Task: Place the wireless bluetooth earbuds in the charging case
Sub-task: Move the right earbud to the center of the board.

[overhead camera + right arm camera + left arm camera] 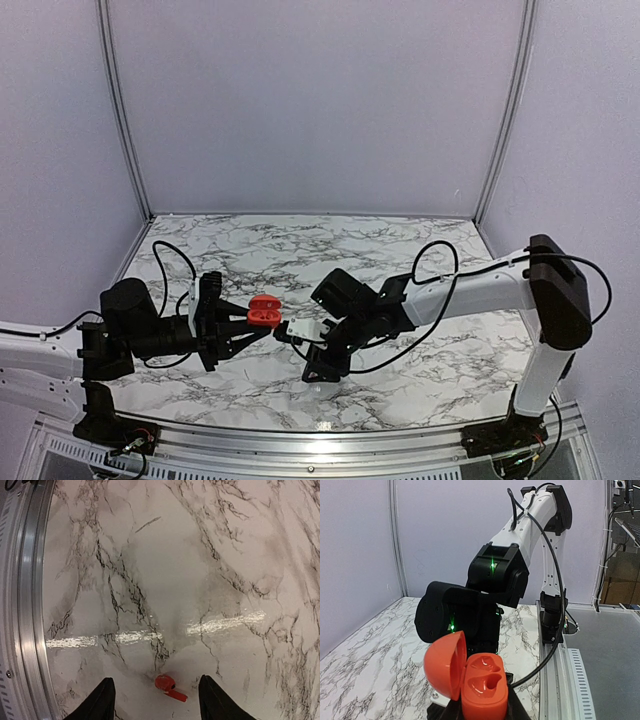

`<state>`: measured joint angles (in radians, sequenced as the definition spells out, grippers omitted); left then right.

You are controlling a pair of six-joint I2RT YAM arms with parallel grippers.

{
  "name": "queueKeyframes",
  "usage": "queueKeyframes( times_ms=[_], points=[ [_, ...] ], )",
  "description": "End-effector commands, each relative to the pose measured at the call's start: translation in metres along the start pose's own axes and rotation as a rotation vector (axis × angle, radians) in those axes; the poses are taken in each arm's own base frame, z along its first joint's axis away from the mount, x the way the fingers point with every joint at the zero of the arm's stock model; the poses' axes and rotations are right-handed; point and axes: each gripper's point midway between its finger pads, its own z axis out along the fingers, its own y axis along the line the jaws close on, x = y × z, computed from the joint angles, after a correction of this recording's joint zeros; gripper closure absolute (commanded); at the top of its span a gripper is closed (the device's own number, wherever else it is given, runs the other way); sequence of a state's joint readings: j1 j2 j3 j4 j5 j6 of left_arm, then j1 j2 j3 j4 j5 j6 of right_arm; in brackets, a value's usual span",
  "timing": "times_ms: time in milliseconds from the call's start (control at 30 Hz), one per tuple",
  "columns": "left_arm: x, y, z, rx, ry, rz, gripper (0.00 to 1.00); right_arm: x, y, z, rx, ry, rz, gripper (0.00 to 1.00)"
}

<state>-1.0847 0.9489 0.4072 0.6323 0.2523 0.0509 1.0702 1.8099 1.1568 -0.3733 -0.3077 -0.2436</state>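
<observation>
The red charging case (263, 312) is held off the table in my left gripper (250, 325), which is shut on its base. In the left wrist view the case (485, 687) stands upright with its lid (444, 665) hinged open to the left, and both wells look empty. The left gripper (482, 714) grips it from the side. One red earbud (167, 685) lies on the marble between the open fingers of my right gripper (159, 702), which points down just above the table (318, 372). The second earbud is not in view.
The marble table (400, 250) has a metal rail (27, 605) along its near edge, in front of the earbud. The right arm's black wrist (470, 615) hangs just beyond the open case. Grey walls enclose the back and sides.
</observation>
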Motion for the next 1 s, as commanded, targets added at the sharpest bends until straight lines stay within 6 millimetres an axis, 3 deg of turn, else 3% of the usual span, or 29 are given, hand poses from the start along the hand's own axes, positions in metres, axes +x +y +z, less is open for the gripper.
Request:
queueKeyframes(
  times_ms=[0,533,767,967],
  points=[
    [-0.011,0.001,-0.002,-0.008,-0.045,0.013,1.0,-0.005,-0.006,0.005,0.061,0.044,-0.07,0.38],
    [-0.012,0.001,0.003,-0.001,-0.041,0.029,1.0,0.018,-0.03,0.035,0.155,0.18,-0.085,0.36],
    [-0.012,0.002,0.004,-0.002,-0.038,0.03,1.0,0.023,-0.064,0.046,0.234,0.201,0.011,0.37],
    [-0.012,0.004,0.003,-0.013,-0.039,0.03,1.0,0.033,-0.089,0.043,0.265,0.212,0.091,0.4]
  ],
)
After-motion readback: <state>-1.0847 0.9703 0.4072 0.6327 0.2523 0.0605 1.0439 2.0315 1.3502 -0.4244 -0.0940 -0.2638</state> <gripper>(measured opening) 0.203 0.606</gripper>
